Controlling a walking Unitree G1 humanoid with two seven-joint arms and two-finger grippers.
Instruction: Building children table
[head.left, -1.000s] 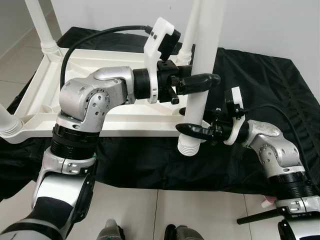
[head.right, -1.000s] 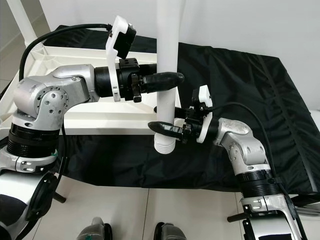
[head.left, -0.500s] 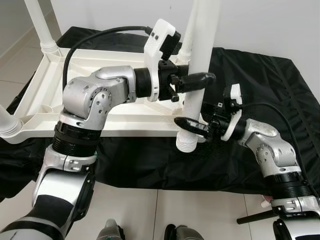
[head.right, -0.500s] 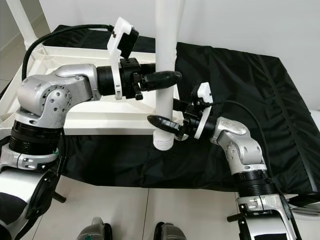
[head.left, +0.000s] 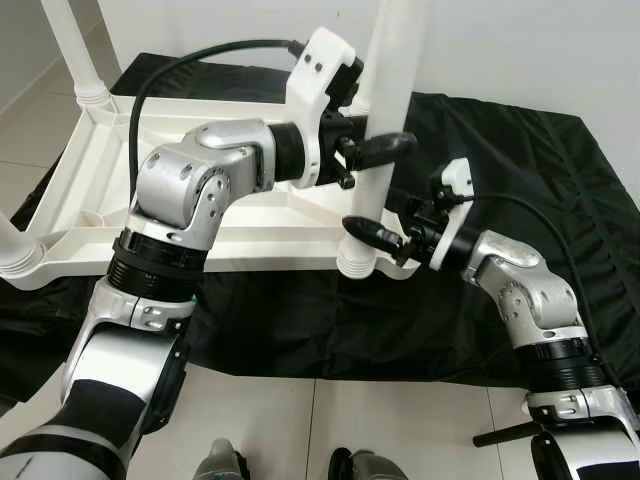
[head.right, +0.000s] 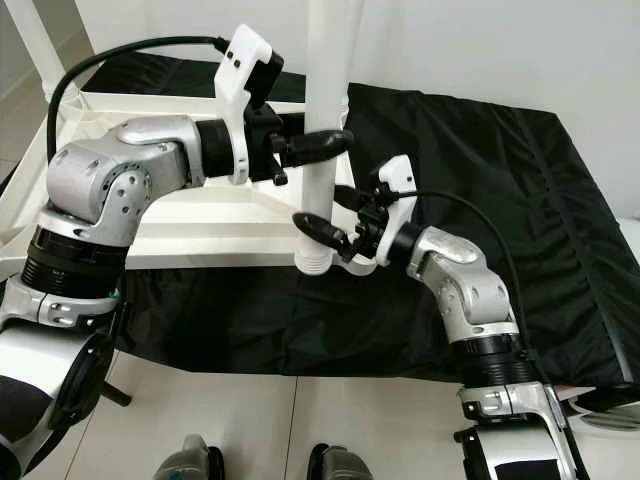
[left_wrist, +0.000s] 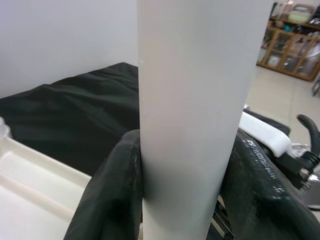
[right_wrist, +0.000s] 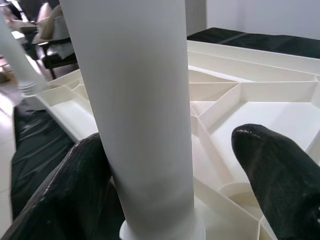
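We have carried the white leg (head.left: 385, 110), clamped in our left end effector (head.left: 375, 148) and bracketed low by our right end effector's (head.left: 385, 236) parted fingers, over the upturned table's (head.left: 70, 200) near right corner socket, so seating it looks imminent.

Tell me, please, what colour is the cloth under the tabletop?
The cloth is black, clearest in the right eye view.

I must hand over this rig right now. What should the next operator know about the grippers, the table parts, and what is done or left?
Left gripper: shut on the white table leg, high on its shaft.
Right gripper: around the leg's lower end; one finger touches, the other stands apart, so open.
Upturned tabletop lies on the black cloth; other legs already stand in their corners.
Left: the leg's ribbed foot is still held off the near corner socket; it is yet to be seated.
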